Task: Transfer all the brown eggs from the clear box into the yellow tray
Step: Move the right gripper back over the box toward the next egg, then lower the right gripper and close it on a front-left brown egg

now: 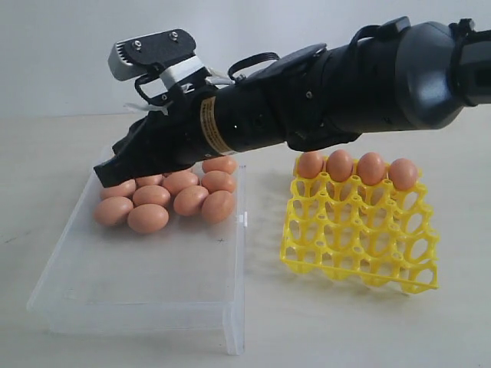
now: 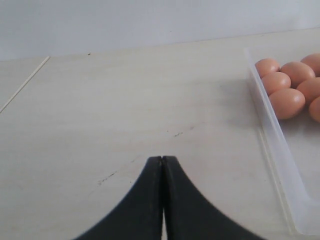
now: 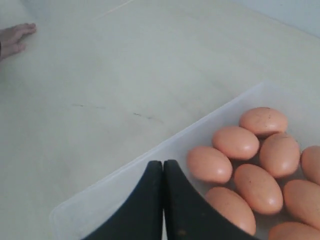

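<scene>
Right gripper (image 1: 103, 173) shut and empty, tips at the edge of the egg pile.
Its jaws are pressed together with nothing between them, hanging over the box (image 1: 138, 303). The loose eggs (image 1: 165, 201) lie just below the tips and on toward the tray (image 1: 360, 245) side. The nearest egg (image 3: 210, 164) lies on its side, long axis roughly crosswise to the fingers. Behind the wrist, four eggs (image 1: 357, 166) sit in one tray row. Left gripper (image 2: 162, 161), also closed, hangs over bare table outside the box wall, so the right arm is nearer; it likely must open before descending.
</scene>
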Robot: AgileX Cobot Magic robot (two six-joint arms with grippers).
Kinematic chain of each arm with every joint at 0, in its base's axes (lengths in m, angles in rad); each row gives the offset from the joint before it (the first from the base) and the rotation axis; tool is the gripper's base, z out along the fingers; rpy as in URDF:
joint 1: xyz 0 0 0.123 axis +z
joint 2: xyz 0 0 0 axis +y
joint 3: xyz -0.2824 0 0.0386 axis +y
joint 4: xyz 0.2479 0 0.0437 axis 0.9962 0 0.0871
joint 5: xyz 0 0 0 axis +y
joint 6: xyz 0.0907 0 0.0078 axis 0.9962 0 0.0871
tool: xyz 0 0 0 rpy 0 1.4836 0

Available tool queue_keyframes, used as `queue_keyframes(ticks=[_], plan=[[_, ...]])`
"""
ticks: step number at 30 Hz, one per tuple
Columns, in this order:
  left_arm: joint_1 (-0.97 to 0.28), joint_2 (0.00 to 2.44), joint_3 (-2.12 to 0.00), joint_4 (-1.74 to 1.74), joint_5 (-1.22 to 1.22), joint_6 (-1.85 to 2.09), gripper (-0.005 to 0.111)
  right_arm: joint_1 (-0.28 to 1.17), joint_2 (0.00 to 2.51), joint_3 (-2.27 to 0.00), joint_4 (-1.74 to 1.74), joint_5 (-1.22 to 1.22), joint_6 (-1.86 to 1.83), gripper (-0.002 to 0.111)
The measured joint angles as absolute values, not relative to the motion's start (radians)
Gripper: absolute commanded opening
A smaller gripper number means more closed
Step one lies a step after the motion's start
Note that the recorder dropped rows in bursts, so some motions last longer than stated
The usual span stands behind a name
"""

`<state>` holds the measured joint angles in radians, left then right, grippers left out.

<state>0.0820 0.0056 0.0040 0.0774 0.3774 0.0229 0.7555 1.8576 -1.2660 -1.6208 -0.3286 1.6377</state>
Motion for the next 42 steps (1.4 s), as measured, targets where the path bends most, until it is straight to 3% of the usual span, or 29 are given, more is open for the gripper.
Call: queue_keyframes(ticks=[8, 14, 23, 32, 42], plan=[[0.082, 0.006, 0.004, 0.077, 0.377, 0.023, 0.000, 0.790, 1.858, -1.266, -1.090, -0.275, 1.115, 0.000], [0.082, 0.006, 0.004, 0.077, 0.377, 0.023, 0.000, 0.846, 1.858, -1.268, -0.606, -0.129, 0.450, 0.000], [0.082, 0.006, 0.004, 0.077, 0.377, 0.023, 0.000, 0.848, 1.844, -1.270, -0.530, -0.030, 0.368, 0.000], [0.082, 0.006, 0.004, 0.077, 0.377, 0.023, 0.000, 0.848, 1.842, -1.398, -0.498, 0.293, 0.231, 0.000], [0.082, 0.006, 0.004, 0.077, 0.377, 0.023, 0.000, 0.848, 1.932, -1.634, 0.026, 0.683, -0.297, 0.000]])
